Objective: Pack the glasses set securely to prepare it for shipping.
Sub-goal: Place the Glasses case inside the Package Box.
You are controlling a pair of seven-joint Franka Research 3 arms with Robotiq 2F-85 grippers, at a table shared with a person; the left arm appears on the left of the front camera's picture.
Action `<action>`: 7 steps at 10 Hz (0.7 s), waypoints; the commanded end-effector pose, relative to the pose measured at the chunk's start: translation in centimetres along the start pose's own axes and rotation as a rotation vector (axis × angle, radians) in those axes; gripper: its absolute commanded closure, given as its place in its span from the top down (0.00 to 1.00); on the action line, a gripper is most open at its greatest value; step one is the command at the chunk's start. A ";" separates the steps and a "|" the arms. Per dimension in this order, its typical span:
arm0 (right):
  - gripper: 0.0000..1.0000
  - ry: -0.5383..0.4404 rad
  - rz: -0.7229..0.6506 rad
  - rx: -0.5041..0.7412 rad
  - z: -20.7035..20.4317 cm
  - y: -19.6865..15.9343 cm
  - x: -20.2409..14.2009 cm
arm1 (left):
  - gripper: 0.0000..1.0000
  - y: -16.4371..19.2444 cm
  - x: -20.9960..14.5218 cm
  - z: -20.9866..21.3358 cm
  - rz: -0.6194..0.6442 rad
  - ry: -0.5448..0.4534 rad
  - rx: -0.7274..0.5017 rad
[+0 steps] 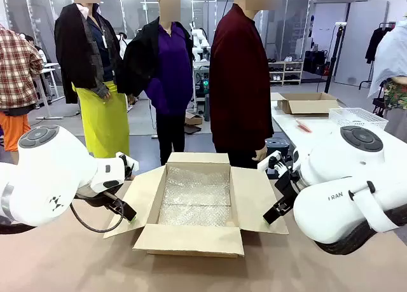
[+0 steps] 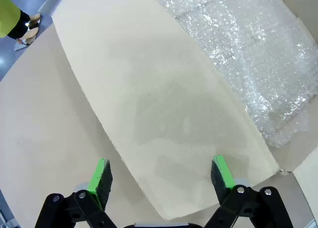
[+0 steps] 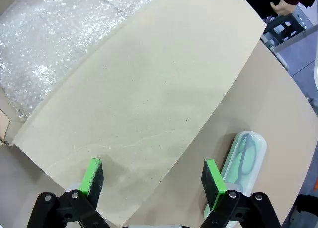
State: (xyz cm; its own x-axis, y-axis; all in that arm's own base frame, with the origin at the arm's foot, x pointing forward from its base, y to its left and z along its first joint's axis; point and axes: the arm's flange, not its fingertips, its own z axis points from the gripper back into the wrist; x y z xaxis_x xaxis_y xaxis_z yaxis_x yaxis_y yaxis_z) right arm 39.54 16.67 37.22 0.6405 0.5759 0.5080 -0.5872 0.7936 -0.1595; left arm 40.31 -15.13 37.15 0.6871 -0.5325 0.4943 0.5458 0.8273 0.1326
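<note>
Both grippers have their jaws apart and hold nothing. The left gripper (image 2: 161, 174) hangs over the box's left flap (image 2: 164, 104), the right gripper (image 3: 151, 176) over its right flap (image 3: 149, 99). 1 mint case (image 3: 243, 163) lies flat on the table (image 1: 63, 260) just right of the box (image 1: 191, 238), beside that flap's edge. To lift it well, the right gripper should probably move off the flap, straddle the case across its narrow width and close gently (the shell looks smooth). Bubble wrap (image 1: 196, 196) lines the box floor. The splayed right flap lies between case and box, and a person (image 1: 240, 82) stands behind the box.
</note>
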 end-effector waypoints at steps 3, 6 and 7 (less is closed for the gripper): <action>1.00 0.000 0.000 0.000 0.0 0.0 0.0 | 1.00 0.0 0.0 0.0 0.000 0.000 0.000; 1.00 0.000 0.000 0.000 0.0 0.0 0.0 | 1.00 0.0 0.0 0.0 0.000 0.000 0.000; 1.00 0.000 0.000 0.000 0.0 0.0 0.0 | 1.00 0.0 0.0 0.0 0.000 0.000 0.000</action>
State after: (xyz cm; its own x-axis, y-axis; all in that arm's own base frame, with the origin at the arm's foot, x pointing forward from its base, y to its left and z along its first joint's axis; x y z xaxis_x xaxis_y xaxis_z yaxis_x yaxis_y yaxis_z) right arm 39.55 16.65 37.22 0.6394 0.5775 0.5076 -0.5881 0.7926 -0.1611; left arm 40.30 -15.17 37.15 0.6865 -0.5334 0.4943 0.5467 0.8267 0.1329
